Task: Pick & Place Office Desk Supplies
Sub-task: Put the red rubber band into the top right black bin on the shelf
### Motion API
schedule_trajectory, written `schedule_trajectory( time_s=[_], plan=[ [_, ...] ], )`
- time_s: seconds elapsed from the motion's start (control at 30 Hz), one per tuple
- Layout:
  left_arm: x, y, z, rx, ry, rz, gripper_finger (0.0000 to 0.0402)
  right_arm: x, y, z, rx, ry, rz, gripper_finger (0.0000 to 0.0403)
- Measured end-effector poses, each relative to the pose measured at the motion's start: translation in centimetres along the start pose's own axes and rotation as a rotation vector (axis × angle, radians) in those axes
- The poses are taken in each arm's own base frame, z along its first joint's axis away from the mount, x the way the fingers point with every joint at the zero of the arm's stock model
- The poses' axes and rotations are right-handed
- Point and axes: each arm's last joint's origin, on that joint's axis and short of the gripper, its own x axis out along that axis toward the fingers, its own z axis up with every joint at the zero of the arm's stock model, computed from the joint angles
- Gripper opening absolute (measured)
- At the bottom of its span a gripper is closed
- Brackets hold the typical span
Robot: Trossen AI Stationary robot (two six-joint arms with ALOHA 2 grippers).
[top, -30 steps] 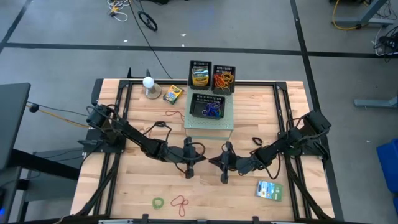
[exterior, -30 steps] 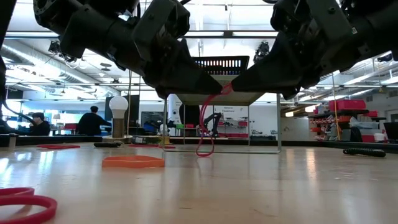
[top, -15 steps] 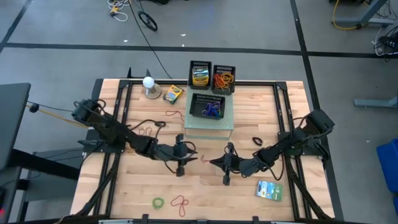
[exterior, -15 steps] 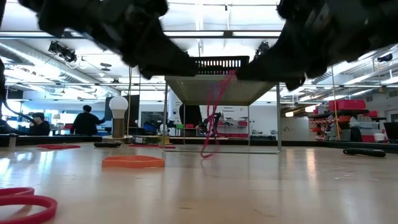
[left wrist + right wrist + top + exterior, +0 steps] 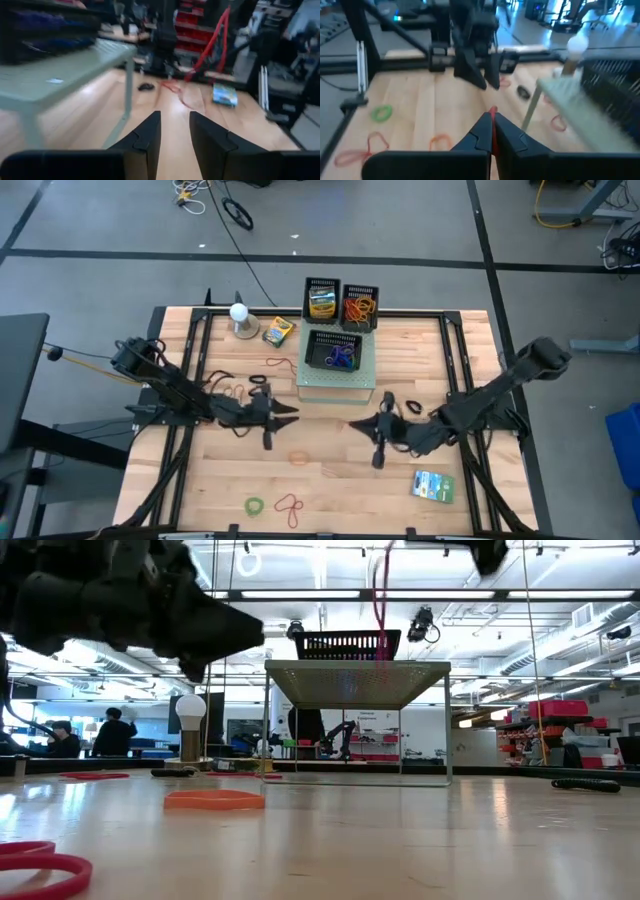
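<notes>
My right gripper (image 5: 352, 423) is above the table's middle, near the green stand's front, shut on a red rubber band (image 5: 216, 45) that hangs below it (image 5: 380, 600). My left gripper (image 5: 288, 410) points at it from the left, open and empty (image 5: 175, 127), well apart from the band. Other bands lie flat on the table: an orange one (image 5: 300, 457), a red one (image 5: 290, 505) and a green one (image 5: 255, 505). A green-blue packet (image 5: 432, 485) lies at the near right. A crayon box (image 5: 278, 331) lies near the far edge. My right gripper pinches the red rubber band at its upper end (image 5: 492, 110) between its two fingertips. The fingers come about level from the table's right. The band hangs below them as a long narrow loop, clear of the table.
A green stand (image 5: 336, 380) carries a black basket of blue and purple bands (image 5: 335, 352). Behind it stand two black baskets, one with a crayon box (image 5: 321, 300) and one with orange bands (image 5: 360, 305). A white ball on a base (image 5: 239, 318) stands at the far left. A black band (image 5: 413, 408) lies right of the stand.
The two grippers met at the red band, which hung between them down to the table. My left gripper has let go and drawn back toward the table's left. My right gripper has risen and moved right, and the band now hangs clear of the table.
</notes>
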Motion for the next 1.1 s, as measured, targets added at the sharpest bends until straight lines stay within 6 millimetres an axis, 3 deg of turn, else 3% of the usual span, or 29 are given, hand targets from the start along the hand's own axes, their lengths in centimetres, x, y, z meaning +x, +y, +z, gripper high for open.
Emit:
schedule_trajectory(
  time_s=[0.23,0.4,0.53,0.67,0.8,1.1],
  plan=[
    [-1.7,1.6,-0.7,-0.002,-0.039,0.12,0.0108,-1.8,-4.6,8.1,0.0,-0.03,-0.125,0.0007],
    [-1.5,2.4,-0.7,0.014,-0.034,0.174,0.0108,-2.1,-10.1,12.8,-0.048,-0.007,-0.325,0.0007],
    [-1.4,2.6,-0.7,0.017,-0.03,0.183,0.0108,-1.6,-14.8,14.8,-0.078,0.014,-0.468,0.0007],
    [-1.4,2.5,-0.7,0.023,-0.027,0.18,0.0108,-0.9,-19.8,14.7,-0.042,0.05,-0.532,0.0007],
    [-1.4,2.5,-0.7,0.025,-0.027,0.181,0.0108,0.4,-23.8,13.3,-0.001,0.111,-0.576,0.0007],
    [-1.4,2.5,-0.7,0.02,-0.028,0.182,0.0108,5.3,-29.0,9.3,0.057,0.295,-0.576,0.0007]
  ],
)
